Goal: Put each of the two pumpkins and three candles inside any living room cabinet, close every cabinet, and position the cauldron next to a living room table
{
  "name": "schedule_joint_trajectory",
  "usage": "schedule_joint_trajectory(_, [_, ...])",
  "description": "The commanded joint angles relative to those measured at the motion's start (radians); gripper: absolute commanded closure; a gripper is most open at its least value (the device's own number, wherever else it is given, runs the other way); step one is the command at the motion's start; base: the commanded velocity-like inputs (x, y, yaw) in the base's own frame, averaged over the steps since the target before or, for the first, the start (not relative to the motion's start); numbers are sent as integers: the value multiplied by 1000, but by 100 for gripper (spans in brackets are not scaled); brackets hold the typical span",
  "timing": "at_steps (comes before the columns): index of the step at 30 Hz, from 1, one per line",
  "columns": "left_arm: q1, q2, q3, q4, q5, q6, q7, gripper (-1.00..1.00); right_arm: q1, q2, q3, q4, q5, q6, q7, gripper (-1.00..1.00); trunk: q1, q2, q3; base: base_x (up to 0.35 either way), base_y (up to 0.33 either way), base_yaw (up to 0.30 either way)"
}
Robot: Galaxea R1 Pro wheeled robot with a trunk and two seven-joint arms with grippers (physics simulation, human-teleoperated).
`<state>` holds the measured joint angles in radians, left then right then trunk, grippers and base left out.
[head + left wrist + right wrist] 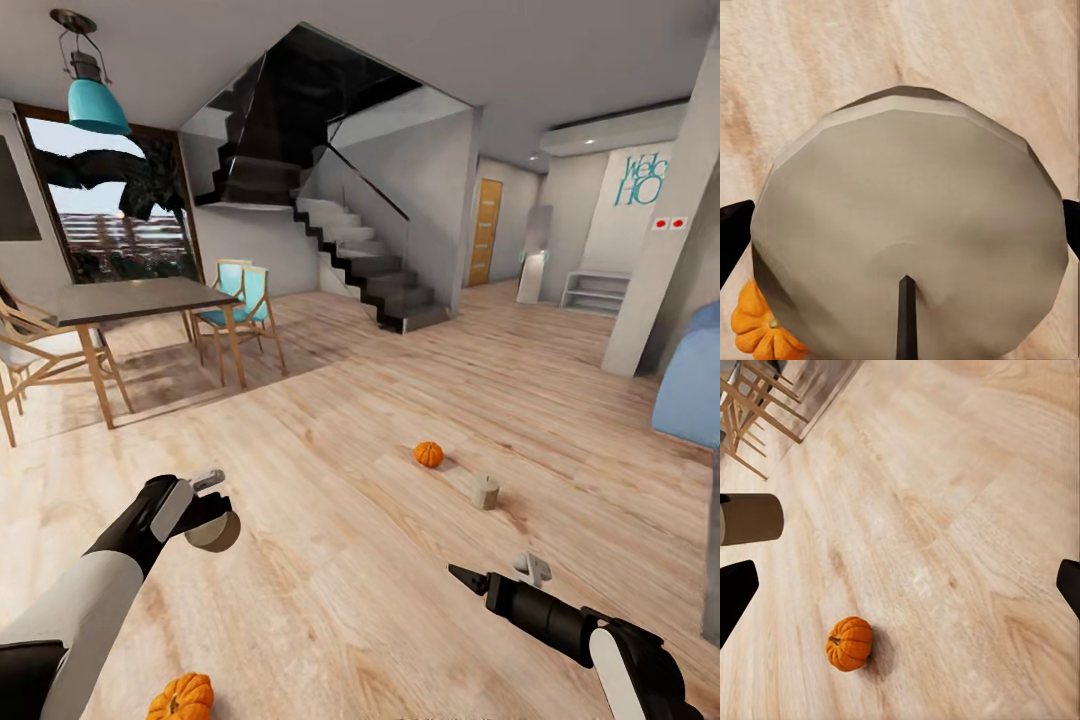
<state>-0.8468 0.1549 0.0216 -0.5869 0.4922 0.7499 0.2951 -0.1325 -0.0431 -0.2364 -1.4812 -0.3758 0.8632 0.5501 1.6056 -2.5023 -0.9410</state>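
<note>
Candle (pixel 213 531) clamped in left gripper (pixel 210 510); pumpkin (pixel 182 698) on floor below.

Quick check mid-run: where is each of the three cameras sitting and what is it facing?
Head view: on the robot's head, looking forward and down across the wood floor toward the stairs; both arms show, the left gripper holding a candle.
Left wrist view: near the left gripper, looking straight onto that candle's flat end; dark fingertips at its sides.
Right wrist view: near the right gripper, looking down at the floor; open fingertips.
Shared: all three show the near pumpkin.
</note>
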Motion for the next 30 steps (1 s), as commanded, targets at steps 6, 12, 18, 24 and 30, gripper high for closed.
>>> schedule_joint_trajectory(6, [0, 0, 1, -3, 9, 3, 6, 100, -1, -1, -3, 1, 0, 6, 4, -100, 0, 0, -8, 102, -60, -202])
schedule_joint_trajectory(12, [0, 0, 1, -4, 8, 3, 6, 100, -1, 0, -2, 4, 0, 6, 3, -100, 0, 0, -15, 188, -166, -197])
schedule_joint_trajectory(18, [0, 0, 1, -4, 8, 2, 6, 100, -1, 3, -1, 13, -2, 5, 2, -100, 0, 0, -18, 206, -191, -92])
schedule_joint_trajectory(24, [-1, 0, 1, -2, 8, 2, 6, 100, -1, 5, -1, 14, -2, 5, 2, -100, 0, 0, -20, 224, -120, -11])
schedule_joint_trajectory(30, [0, 0, 1, -2, 9, 2, 6, 100, -1, 6, -1, 15, -2, 5, 2, -100, 0, 0, -23, 298, -19, -2])
